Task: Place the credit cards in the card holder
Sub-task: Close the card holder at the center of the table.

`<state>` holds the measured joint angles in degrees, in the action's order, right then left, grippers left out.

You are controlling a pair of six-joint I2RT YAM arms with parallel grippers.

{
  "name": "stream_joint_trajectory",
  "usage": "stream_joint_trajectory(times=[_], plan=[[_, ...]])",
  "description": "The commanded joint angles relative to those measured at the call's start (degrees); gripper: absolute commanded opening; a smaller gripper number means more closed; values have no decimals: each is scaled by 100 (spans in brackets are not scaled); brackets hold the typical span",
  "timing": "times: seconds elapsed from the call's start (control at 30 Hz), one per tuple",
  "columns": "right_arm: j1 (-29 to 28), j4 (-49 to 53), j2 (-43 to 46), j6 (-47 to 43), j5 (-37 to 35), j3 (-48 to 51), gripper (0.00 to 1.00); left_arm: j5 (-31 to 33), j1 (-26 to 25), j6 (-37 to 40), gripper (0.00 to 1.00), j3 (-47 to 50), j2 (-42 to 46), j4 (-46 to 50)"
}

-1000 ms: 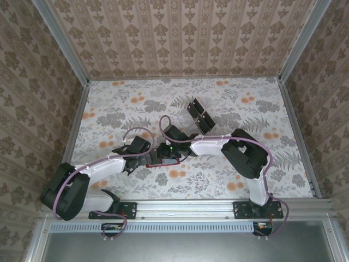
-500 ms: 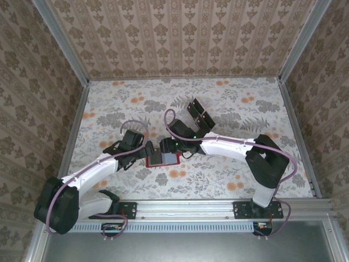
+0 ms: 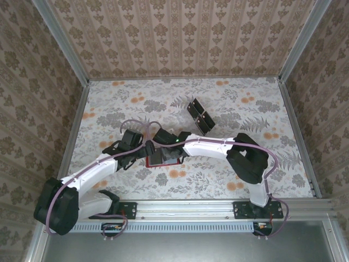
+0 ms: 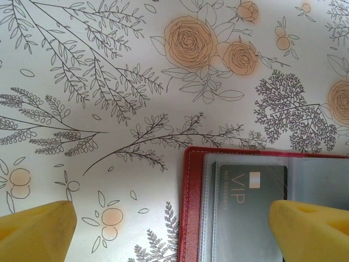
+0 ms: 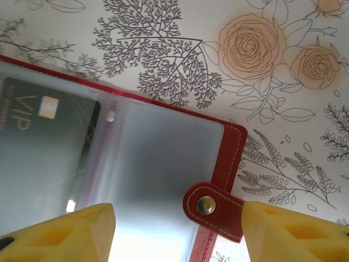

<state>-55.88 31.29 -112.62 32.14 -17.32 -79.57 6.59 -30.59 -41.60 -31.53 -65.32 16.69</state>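
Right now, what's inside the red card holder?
One black VIP card sits in a clear sleeve of the card holder. The next sleeve looks empty. Anything under them is covered.

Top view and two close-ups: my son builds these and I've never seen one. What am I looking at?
Two white robot arms are bolted at the near edge of a flowery table; the overhead picture looks down on them. The other two pictures come from cameras on each wrist, and the yellow wedges are that arm's own fingertips. A red wallet lies open on the table, with one black card already in a clear sleeve. More black cards lie farther back. The left gripper and right gripper both stand open above the wallet, holding nothing.
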Motion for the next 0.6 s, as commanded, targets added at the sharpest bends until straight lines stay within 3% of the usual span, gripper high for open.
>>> stream_joint_trajectory(times=[0.0,0.57], plan=[[-7,565,-213,-196,-611,-213,64,6,44,-85,100,85,103,1],[-2,599,-482,-321,-1031,-228,49,-14,53,-107,100,236,112,-120]])
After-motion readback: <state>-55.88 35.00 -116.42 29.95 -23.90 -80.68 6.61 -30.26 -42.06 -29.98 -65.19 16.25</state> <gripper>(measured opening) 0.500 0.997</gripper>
